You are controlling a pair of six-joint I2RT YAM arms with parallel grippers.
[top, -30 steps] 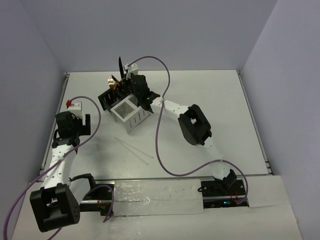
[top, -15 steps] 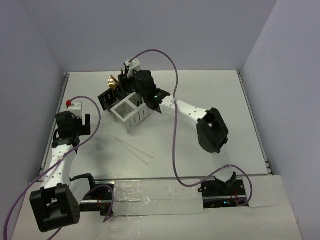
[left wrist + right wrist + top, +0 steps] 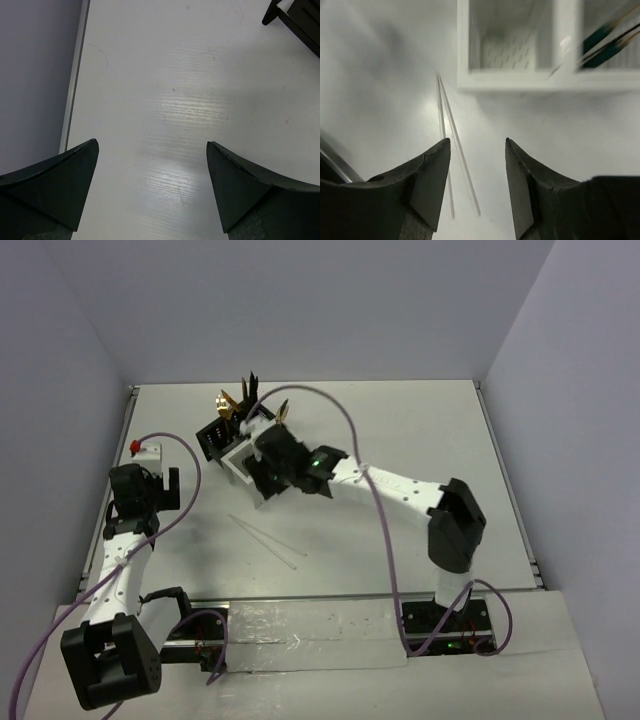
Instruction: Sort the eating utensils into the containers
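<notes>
right wrist: right claw spread, nothing pinched. two white chopsticks lie flat on the tabletop below it, long axis running ahead of the claw. their far ends meet just short of the near-left corner of the white box; near ends splay apart, one in the gap, one passing behind the left finger. white box sits ahead of the claw, green-handled utensils leaning in its right compartment. top external: chopsticks run diagonal, far-left to near-right, on the near side of the right claw. black box is beyond it, just beside the white box, upright utensils sticking out. left claw spread, only tabletop between its fingers, black box corner ahead-right.
</notes>
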